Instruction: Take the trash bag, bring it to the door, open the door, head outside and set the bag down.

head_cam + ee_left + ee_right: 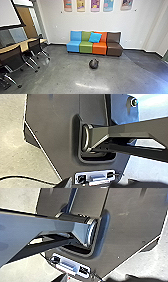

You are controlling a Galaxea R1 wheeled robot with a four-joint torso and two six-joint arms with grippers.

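bag (93,64) sits in from the floor's (60,72) far edge; left gripper (87,184), right gripper (87,279): spread or not, i can't tell

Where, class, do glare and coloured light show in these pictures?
Head view: a white streak of glare on the floor, nearer than the trash bag, and a bluish glow at lower right; left wrist view: floor partly washed out; right wrist view: bluish sheen on the robot's jointed bar.
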